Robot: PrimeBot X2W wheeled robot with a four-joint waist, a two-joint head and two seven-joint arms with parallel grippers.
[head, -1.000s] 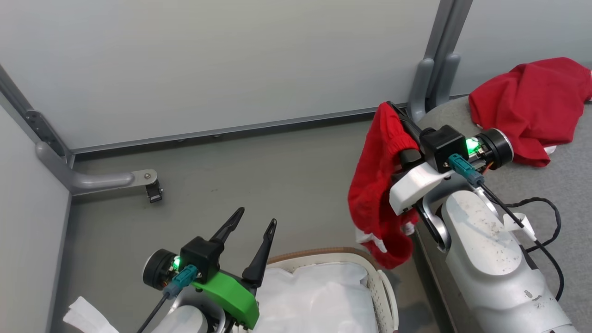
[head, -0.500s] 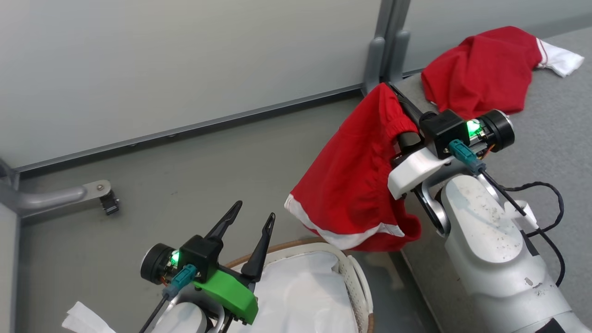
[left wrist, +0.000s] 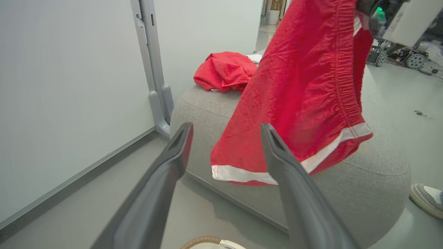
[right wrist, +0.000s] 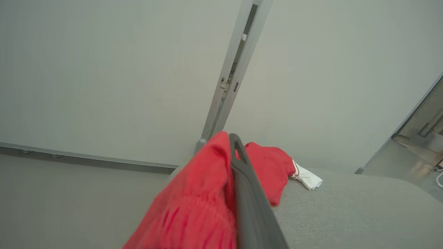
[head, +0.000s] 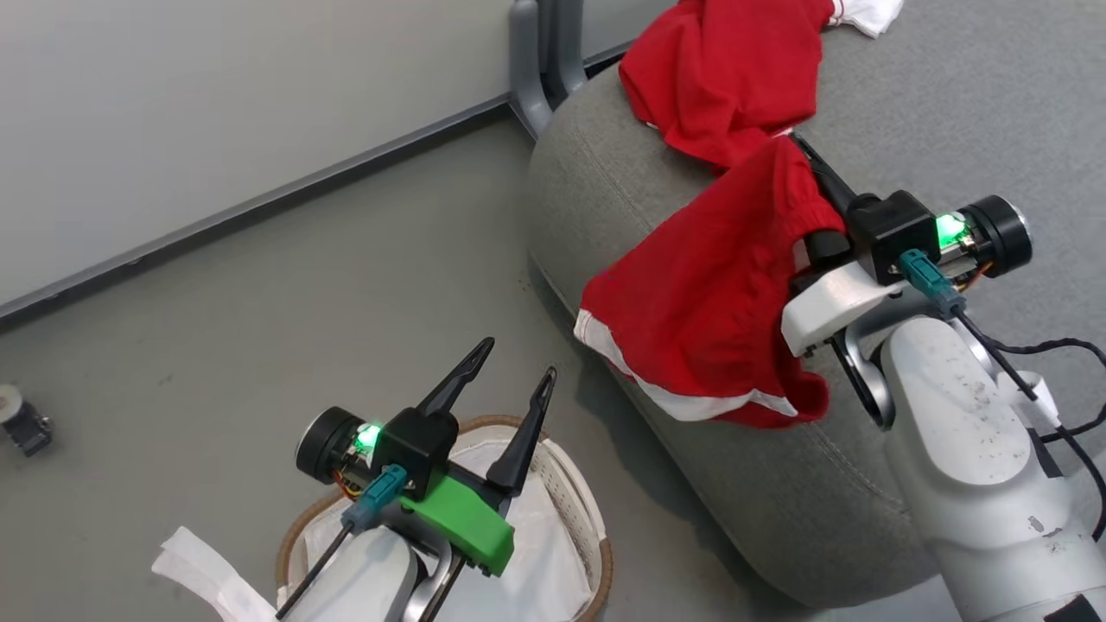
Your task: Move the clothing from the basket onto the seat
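The head camera is looking steeply down from above on the floor (head: 259,302), the basket (head: 596,553), the seat (head: 778,484) and both arms. The left wrist camera is sitting high, well above the basket rim, and is facing along the left hand (left wrist: 225,128) toward the side of the seat. The right wrist camera is looking along the right hand (right wrist: 225,141), very near the hanging red garment (right wrist: 193,207), toward the wall (right wrist: 104,69). All three are sharing the seat, the lying red garment (left wrist: 225,71) and the grey post (right wrist: 228,83).

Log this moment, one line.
right claw: shut on red shorts, over seat edge | left claw: open, above basket | other garment: on seat
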